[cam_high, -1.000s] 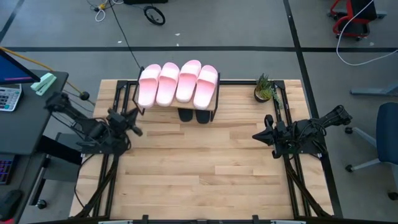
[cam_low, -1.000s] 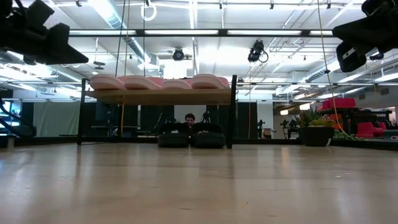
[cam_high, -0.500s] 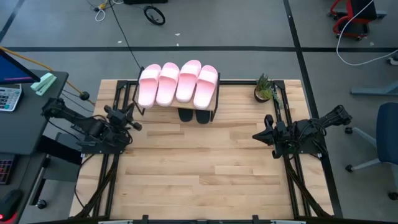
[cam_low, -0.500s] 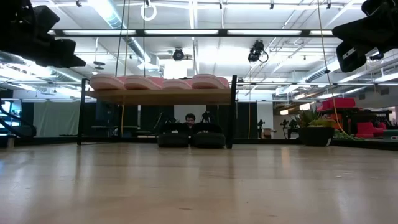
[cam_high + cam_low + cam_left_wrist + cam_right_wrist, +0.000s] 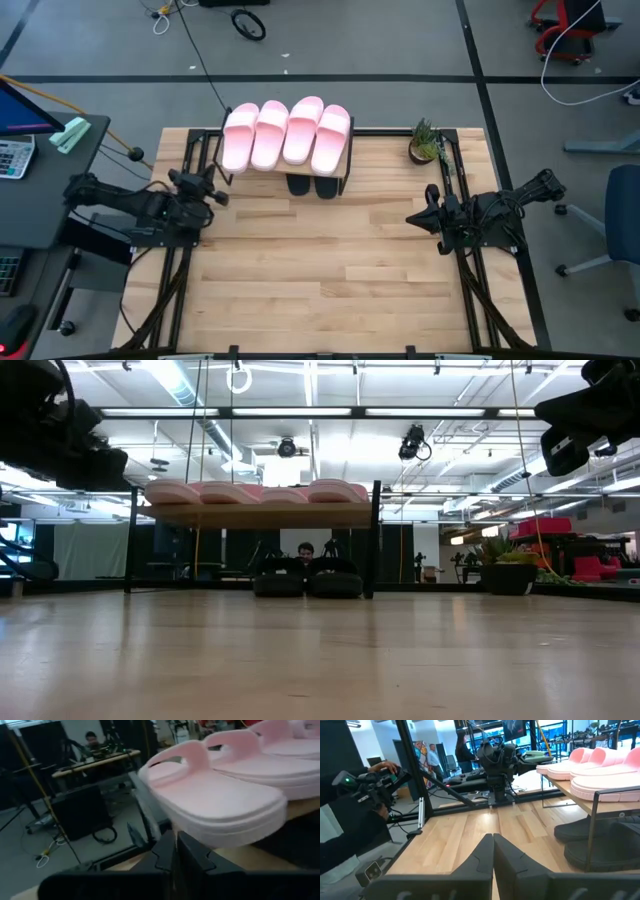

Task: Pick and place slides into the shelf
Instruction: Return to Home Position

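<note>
Several light pink slides (image 5: 285, 135) lie side by side on the plank top of the shelf (image 5: 260, 515) at the table's far edge. Two black slides (image 5: 313, 185) rest on the table under it. My left gripper (image 5: 218, 194) hovers shut just left of the shelf's near left post, pointing level, with nothing between its fingers. In the left wrist view its fingers (image 5: 174, 851) sit just below the heel of the leftmost pink slide (image 5: 220, 805); I see no touch. My right gripper (image 5: 413, 218) waits shut over the table's right side, also seen in its wrist view (image 5: 493, 842).
A small potted plant (image 5: 424, 143) stands at the far right corner. A desk with a calculator (image 5: 14, 157) adjoins the table's left side. People show in the room beyond. Bare wood (image 5: 320, 270) spreads between the arms and toward the near edge.
My left arm has swung about: its rear part has gone toward the near edge, and the gripper has turned toward the shelf, shifted slightly toward the far edge and sunk a little. The slides and the right arm have kept still.
</note>
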`<act>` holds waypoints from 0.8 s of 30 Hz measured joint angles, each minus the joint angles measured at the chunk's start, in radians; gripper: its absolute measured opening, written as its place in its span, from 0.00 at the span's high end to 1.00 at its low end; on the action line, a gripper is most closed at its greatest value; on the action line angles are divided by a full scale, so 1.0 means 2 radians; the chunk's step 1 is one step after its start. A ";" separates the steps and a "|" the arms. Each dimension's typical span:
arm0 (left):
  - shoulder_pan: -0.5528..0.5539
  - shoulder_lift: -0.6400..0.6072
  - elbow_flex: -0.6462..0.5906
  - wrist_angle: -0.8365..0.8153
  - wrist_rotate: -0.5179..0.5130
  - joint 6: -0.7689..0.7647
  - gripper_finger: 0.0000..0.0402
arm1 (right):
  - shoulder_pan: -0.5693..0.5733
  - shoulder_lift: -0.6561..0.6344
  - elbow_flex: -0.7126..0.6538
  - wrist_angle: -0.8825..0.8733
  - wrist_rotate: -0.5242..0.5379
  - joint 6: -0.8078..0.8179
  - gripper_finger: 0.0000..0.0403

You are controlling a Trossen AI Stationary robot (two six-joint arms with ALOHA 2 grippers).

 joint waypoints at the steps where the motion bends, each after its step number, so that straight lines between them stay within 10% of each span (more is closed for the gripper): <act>1: 0.001 0.000 0.000 0.013 0.007 0.019 0.94 | 0.000 0.000 0.000 0.000 0.000 0.000 0.98; 16: 0.039 0.000 0.000 0.276 0.320 0.381 0.90 | 0.000 0.000 0.000 0.000 0.000 0.000 0.98; 24: 0.086 -0.003 -0.016 0.364 0.642 0.503 0.94 | 0.000 0.000 0.000 0.000 0.000 0.000 0.98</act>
